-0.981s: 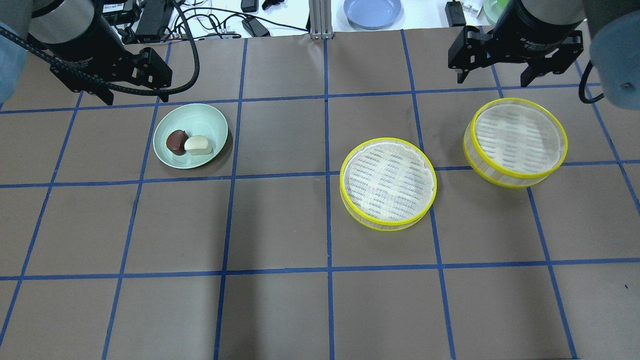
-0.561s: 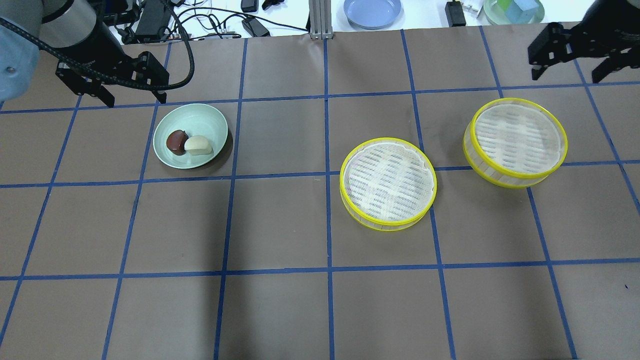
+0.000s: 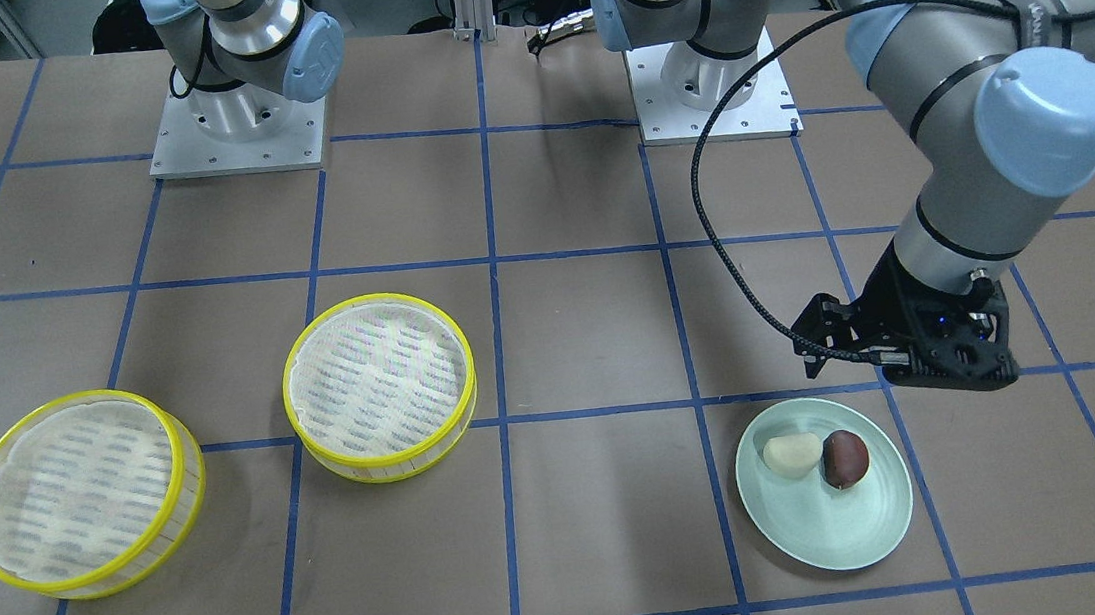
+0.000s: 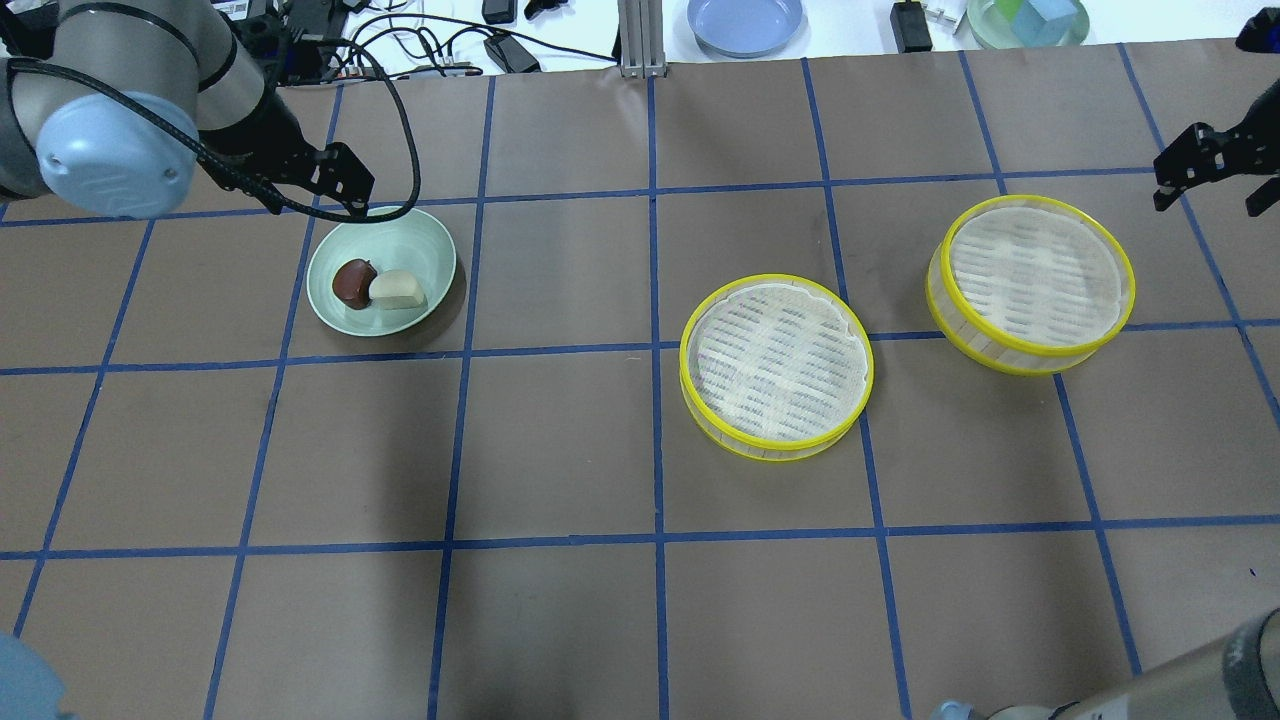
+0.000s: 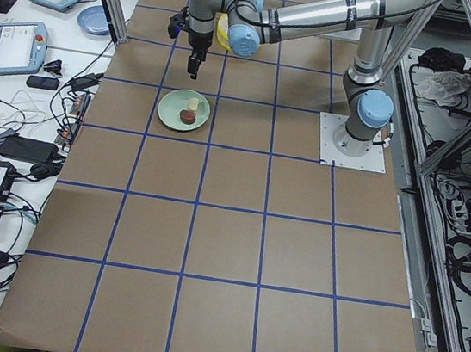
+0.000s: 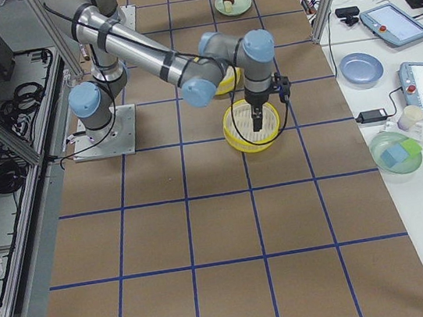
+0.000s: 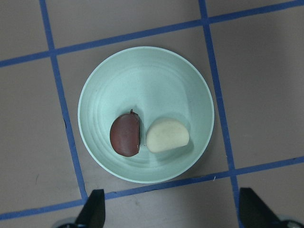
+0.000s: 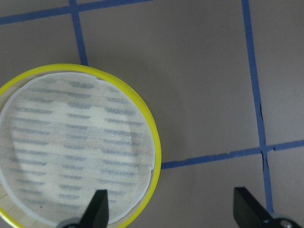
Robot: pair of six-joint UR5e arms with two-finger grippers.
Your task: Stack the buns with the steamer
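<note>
Two buns lie side by side in a pale green plate (image 4: 420, 235): a dark reddish-brown bun (image 4: 352, 283) and a cream-white bun (image 4: 397, 290). They also show in the front view, cream (image 3: 791, 453) and brown (image 3: 844, 459), and in the left wrist view, brown (image 7: 125, 134) and cream (image 7: 167, 135). My left gripper (image 4: 330, 190) is open and empty, hovering over the plate's far rim. Two empty yellow-rimmed steamer trays stand apart, one in the middle (image 4: 776, 365) and one at the right (image 4: 1033, 283). My right gripper (image 4: 1207, 200) is open and empty, just beyond the right tray's far right side.
Beyond the table's far edge are a blue plate (image 4: 745, 22), a green bowl with blocks (image 4: 1030, 20), cables and an aluminium post (image 4: 633, 40). The brown tabletop is marked with a blue tape grid.
My left gripper has moved right, over the plate's far rim. My right gripper has swung to the right, past the right tray. Buns and trays have not moved.
</note>
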